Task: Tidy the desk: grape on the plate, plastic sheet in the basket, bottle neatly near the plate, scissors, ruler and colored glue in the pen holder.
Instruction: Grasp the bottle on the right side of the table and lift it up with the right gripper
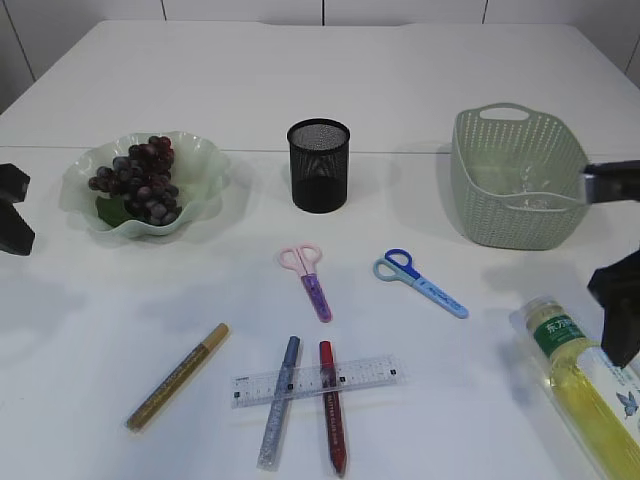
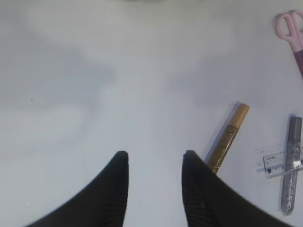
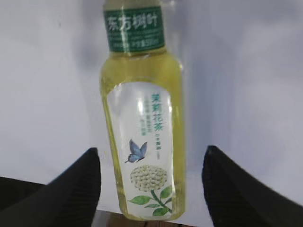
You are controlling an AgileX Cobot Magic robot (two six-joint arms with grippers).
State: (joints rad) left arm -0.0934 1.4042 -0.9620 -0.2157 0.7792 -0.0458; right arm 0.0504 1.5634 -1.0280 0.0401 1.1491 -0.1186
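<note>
Plenty of open white desk [image 1: 400, 90] here, the whole back half is bare and there's a wide clear strip on the left in front of the plate. The wavy-edged, pale green translucent plate [image 1: 205, 165] sits back left with one bunch of dark grapes [image 1: 140, 180] already on it. One black mesh pen holder [image 1: 319, 165], round and upright, stands in the middle, and one grey-green woven-look plastic basket [image 1: 500, 185] is back right with something clear and crinkly inside, probably the plastic sheet, hard to tell. Two pairs of scissors lie flat in the centre: pink scissors [image 1: 308, 275] and blue scissors [image 1: 418, 280], near each other but apart. Three glitter glue sticks: gold glue [image 1: 178, 376] off alone to the left, silver glue [image 1: 279, 415] and red glue [image 1: 332, 420] side by side, with one clear ruler [image 1: 315, 381] lying across both. One bottle [image 1: 585, 385] of yellow tea lies on its side right at the front right corner, close to the edge. The right pincer [image 3: 151, 189] hangs over the bottle, spread wide on either side of it, not gripping. The left pincer [image 2: 154, 184] is half shut and empty, over bare desk just beside the gold glue.
</note>
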